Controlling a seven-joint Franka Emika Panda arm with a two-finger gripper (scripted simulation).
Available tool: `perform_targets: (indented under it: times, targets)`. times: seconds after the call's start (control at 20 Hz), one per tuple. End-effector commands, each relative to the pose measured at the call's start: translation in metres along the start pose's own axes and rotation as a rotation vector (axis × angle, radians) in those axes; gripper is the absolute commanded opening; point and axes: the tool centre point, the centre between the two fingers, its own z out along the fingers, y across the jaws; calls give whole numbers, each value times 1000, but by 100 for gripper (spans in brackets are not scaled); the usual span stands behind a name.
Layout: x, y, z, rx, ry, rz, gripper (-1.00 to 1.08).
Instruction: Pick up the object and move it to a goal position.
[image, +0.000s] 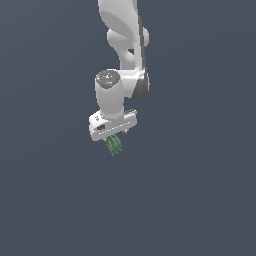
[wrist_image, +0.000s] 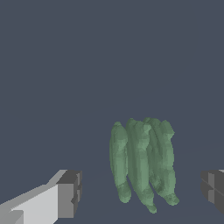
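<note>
The claw (image: 114, 134) stands spread, its fingers (wrist_image: 70, 192) well apart on either side of the green ribbed object (wrist_image: 142, 164) and not touching it, so I judge it should centre, then close squarely across the ribs; no bench edge shows to place it by.

Your exterior view looks at the arm (image: 122, 50) from farther off, seemingly from above; your wrist view looks close past the gripper (wrist_image: 142, 192); both share the green object (image: 115, 145).
</note>
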Motion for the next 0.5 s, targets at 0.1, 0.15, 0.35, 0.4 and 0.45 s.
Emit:
perform_targets:
  times: [0.1, 0.15, 0.35, 0.4, 0.45]
  targets:
    - [-6, 3, 6, 2, -1, -32, 100]
    - [-7, 3, 6, 2, -1, -36, 100]
    - [-7, 3, 7, 2, -2, -37, 100]
    - [-7, 3, 7, 2, -2, -37, 100]
    - [-7, 3, 8, 2, -2, -37, 100]
